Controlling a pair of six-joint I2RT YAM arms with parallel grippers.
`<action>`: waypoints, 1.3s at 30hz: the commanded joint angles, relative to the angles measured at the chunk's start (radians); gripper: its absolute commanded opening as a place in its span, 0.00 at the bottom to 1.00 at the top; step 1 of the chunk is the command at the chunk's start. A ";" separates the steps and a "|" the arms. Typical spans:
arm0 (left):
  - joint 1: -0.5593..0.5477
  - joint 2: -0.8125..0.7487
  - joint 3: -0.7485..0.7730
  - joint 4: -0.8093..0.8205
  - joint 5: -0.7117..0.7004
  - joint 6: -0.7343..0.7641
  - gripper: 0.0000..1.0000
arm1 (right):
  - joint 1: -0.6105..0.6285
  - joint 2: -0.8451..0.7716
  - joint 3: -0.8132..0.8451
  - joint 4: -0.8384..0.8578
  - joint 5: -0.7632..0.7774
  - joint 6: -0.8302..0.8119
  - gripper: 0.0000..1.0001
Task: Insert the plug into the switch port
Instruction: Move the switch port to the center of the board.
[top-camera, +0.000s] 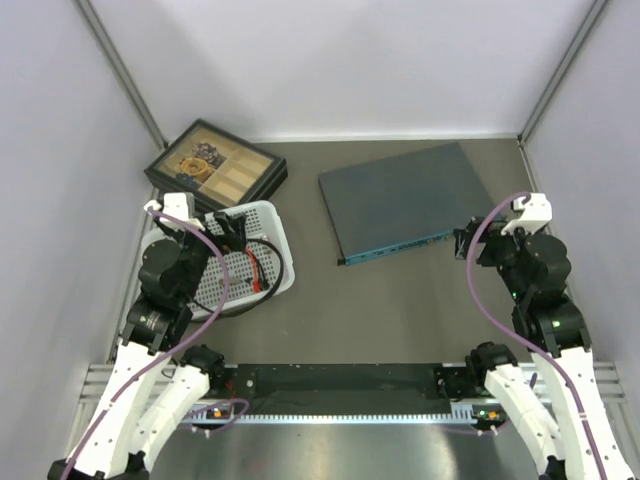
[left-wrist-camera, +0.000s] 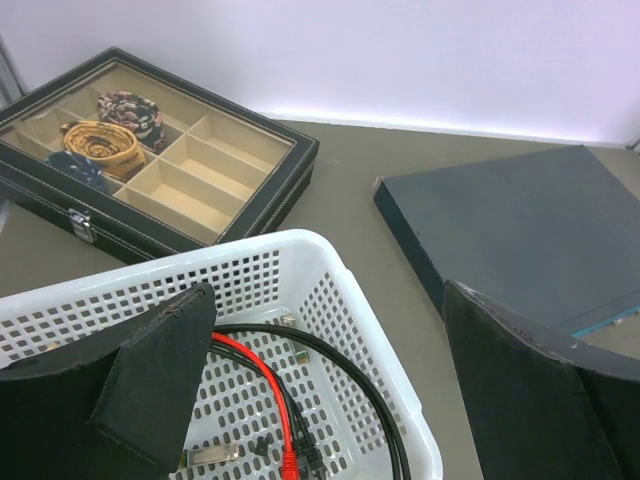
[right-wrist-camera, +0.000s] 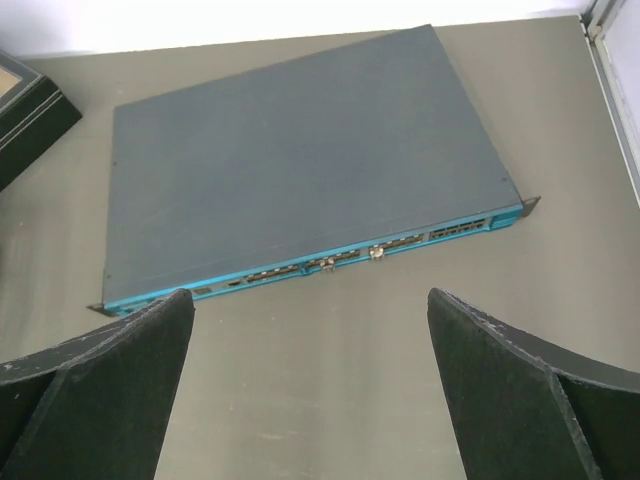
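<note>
One switch (right-wrist-camera: 300, 160), flat on the table (top-camera: 400, 310), right of centre toward the far side. It sits at a slight angle, with its teal port edge (right-wrist-camera: 320, 265) facing the arms. No cable is in any socket as far as the right wrist view shows.

Right gripper (right-wrist-camera: 310, 295): fingers wide apart and empty, just off the right end of that teal edge, with the wrist camera looking at the port row.

Cables are in the white basket (left-wrist-camera: 250, 250), left of the switch and well apart from it: a black cable (left-wrist-camera: 340, 365) looped round and a red cable (left-wrist-camera: 255, 365) inside the loop. Small clear bits near the basket's far wall are probably plug ends (left-wrist-camera: 288, 320), too small to be sure.

Left gripper (left-wrist-camera: 328, 290): fingers spread apart, nothing between them, hanging over the basket and not touching the cables.

Black compartmented tray box (top-camera: 215, 168) sits behind the basket at far left, with rolled fabric items in some compartments.
</note>
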 joint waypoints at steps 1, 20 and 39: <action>-0.051 -0.018 -0.015 0.048 -0.075 0.020 0.99 | 0.008 0.053 0.060 0.016 0.041 0.007 0.99; -0.122 0.001 -0.031 0.045 -0.093 0.034 0.99 | -0.133 0.632 0.188 0.330 -0.178 0.027 0.99; -0.102 0.139 -0.035 0.066 -0.095 0.103 0.99 | -0.365 1.538 0.831 0.418 -0.360 0.018 0.99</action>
